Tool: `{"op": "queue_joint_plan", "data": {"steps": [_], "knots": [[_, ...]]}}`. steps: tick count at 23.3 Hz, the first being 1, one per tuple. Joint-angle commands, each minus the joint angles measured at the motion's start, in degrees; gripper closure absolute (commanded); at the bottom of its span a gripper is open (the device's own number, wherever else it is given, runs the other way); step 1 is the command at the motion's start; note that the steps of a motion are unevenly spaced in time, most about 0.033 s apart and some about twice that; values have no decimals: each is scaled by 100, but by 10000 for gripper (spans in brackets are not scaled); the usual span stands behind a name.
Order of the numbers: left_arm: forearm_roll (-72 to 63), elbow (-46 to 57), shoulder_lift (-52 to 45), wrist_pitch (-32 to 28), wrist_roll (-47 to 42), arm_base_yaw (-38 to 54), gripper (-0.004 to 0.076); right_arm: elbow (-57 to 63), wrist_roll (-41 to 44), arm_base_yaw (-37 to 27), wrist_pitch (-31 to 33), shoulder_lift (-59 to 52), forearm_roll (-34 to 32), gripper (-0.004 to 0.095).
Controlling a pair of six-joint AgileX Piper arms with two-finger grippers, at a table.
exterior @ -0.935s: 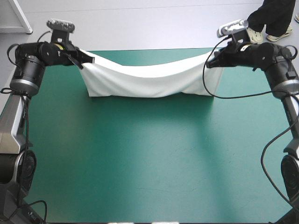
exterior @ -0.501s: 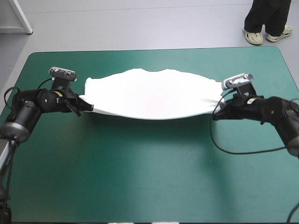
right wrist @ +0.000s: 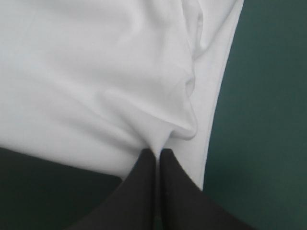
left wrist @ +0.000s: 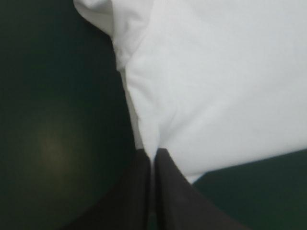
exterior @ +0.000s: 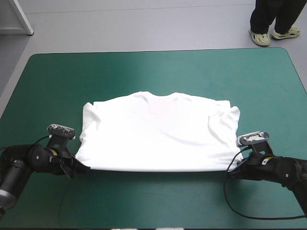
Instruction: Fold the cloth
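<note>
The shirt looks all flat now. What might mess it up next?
1. The left gripper and right gripper are each shut on a near corner of the T-shirt. If one pulls harder or lets go first, the T-shirt may skew on the teal-green cover.
2. The cloth puckers at both pinch points, so creases may remain there after release.
3. The sleeve on the right gripper's side looks rumpled and might fold in unevenly.
</note>
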Motion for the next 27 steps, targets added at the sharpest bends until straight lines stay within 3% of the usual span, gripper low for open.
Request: {"op": "queue_joint_plan", "data": {"steps": [1, 6, 8, 10, 11, 12, 13, 15, 18, 22, 27], "knots": [[-14, 139, -593, 366, -129, -11, 705, -63, 179, -47, 374, -384, -29, 923], [-14, 195, -1048, 1219, -43, -11, 705, -63, 377, -47, 1218, -803, 10, 923], [-14, 195, -1048, 1303, -43, -11, 705, -63, 377, -47, 1231, -803, -6, 923], [-27, 195, -1038, 1293, -35, -11, 703, -63, 400, -47, 1225, -793, -6, 879], [-37, 195, -1038, 1332, -3, -11, 688, -63, 400, -47, 1247, -793, -6, 802], [-37, 195, -1038, 1414, 58, -11, 650, -63, 400, -47, 1257, -793, -6, 705], [-37, 195, -1038, 1575, 142, -11, 529, -63, 400, -47, 1257, -793, -18, 552], [-37, 195, -1049, 1578, 87, -11, 359, -75, 425, -47, 1187, -793, -63, 434], [-12, 181, -1143, 1263, -129, -11, 254, -182, 428, -47, 963, -804, -98, 424], [9, -24, -1415, 673, -552, -11, 250, -736, 428, -47, 683, -873, -75, 443], [-12, -455, -1465, 565, -899, -11, 250, -1571, 438, -47, 567, -873, -99, 490]]}}
